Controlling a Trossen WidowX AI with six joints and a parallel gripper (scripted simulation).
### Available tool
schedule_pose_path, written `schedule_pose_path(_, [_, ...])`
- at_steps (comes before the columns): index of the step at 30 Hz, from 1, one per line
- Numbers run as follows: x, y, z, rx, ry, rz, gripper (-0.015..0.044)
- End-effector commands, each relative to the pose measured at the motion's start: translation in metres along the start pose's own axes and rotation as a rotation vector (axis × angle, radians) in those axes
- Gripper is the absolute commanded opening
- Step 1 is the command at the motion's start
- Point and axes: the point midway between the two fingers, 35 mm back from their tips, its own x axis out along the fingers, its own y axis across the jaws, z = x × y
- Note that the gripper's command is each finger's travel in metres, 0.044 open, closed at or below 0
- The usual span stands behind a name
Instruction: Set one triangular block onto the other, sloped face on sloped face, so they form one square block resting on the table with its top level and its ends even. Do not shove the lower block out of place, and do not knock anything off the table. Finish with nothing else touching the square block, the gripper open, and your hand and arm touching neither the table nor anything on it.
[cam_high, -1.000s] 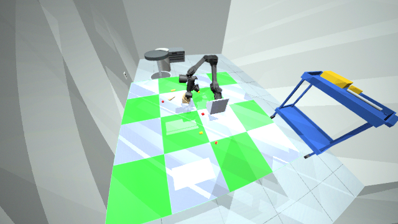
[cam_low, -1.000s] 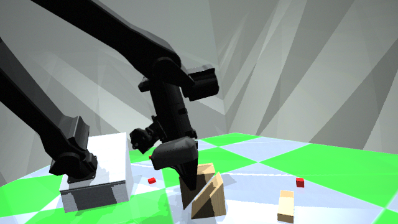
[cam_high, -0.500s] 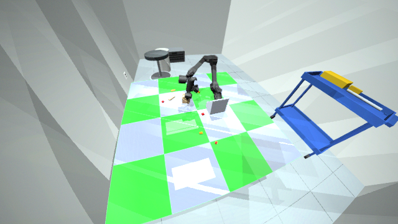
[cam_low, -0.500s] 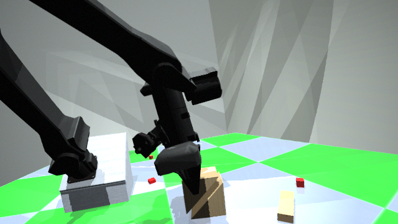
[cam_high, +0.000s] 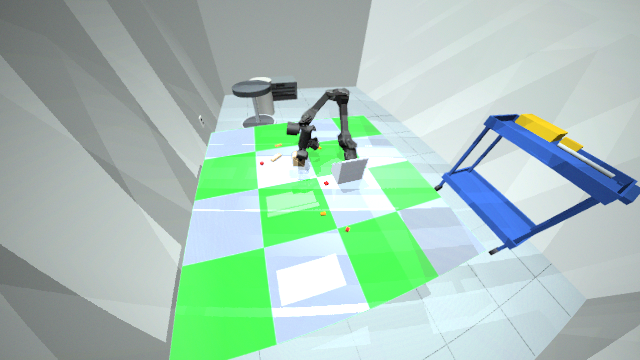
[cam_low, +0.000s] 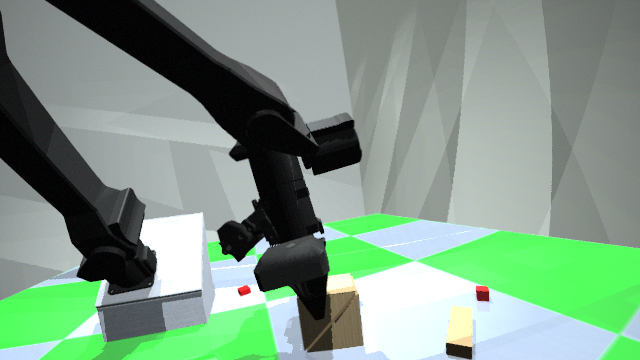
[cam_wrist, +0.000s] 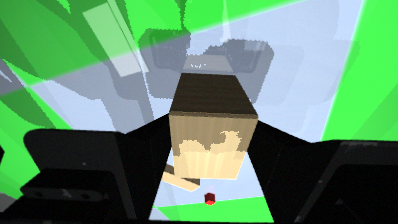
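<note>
The upper triangular block (cam_low: 341, 284) (cam_wrist: 212, 137) is held with its flat face up and its slope down. The lower triangular block (cam_low: 348, 325) stands on the table under that slope. In the exterior view they look like a nearly square block, with a thin light diagonal strip along the seam. Whether the slopes fully touch and the far ends are even cannot be told. My gripper (cam_high: 299, 158) (cam_low: 326, 306) (cam_wrist: 208, 118) is shut on the upper block, a finger on each side. The near finger hides part of the blocks in the exterior view.
A light wooden bar (cam_high: 276, 157) (cam_low: 459, 327) (cam_wrist: 184, 180) lies near the blocks. A red cube (cam_high: 261, 163) (cam_low: 482, 293) (cam_wrist: 210, 198) lies beyond it. Another red piece (cam_high: 326, 183) (cam_low: 244, 290) lies near the grey box (cam_high: 351, 171) (cam_low: 132, 322) by the arm's base. Small orange pieces lie farther off.
</note>
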Motion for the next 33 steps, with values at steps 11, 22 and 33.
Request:
schedule_pose_path(11, [0.0037,-0.0016,-0.0002,-0.009,-0.004,-0.004,0.0000])
schedule_pose_path(22, [0.0038,-0.0021,-0.0001,-0.010,-0.004,-0.008,0.0000])
schedule_pose_path(33, [0.0037,-0.0027,0.0000,-0.009,-0.005,-0.013,0.0000])
